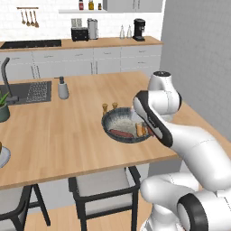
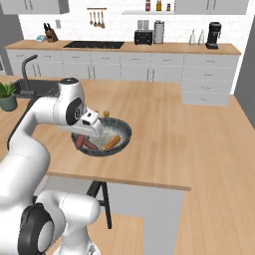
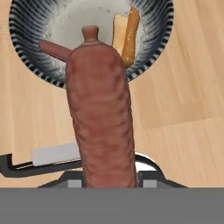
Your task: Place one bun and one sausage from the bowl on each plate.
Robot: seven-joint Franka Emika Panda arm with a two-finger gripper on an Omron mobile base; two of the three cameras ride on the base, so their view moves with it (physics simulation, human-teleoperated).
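Sausage first: in the hand view a long reddish-brown sausage (image 3: 101, 118) runs from the bottom edge up past the middle, right against the camera, and you can take it as clamped in the two-finger gripper (image 3: 107, 181), whose fingers show on either side of it. It hangs lifted over the wooden counter (image 3: 183, 100), its far end pointing at twelve o'clock toward the wide, shallow, dark grey-black bowl (image 3: 154, 43) with the speckled inside.

Inside that bowl, at three o'clock from the held sausage's tip, you have a pale split bun (image 3: 119, 37) with what looks like another orange-brown piece (image 3: 130, 37) leaning against it; whether that is a bun crust or a sausage is hard to tell. A second reddish sausage (image 3: 54, 49) lies at ten o'clock on the bowl floor.

By my reading, you are in the carry step for one sausage: picked, not yet placed. Your next move calls for swinging the arm toward a plate and lowering before you let go, keeping the sausage level so it does not slip.

In the left base view the bowl (image 1: 113, 131) sits near the counter's front edge, and the arm's wrist covers its right side. In the right base view the hand hides the bowl's (image 2: 124, 139) left part. Two small brown-topped shakers (image 1: 109, 107) stand just behind the bowl at twelve o'clock.
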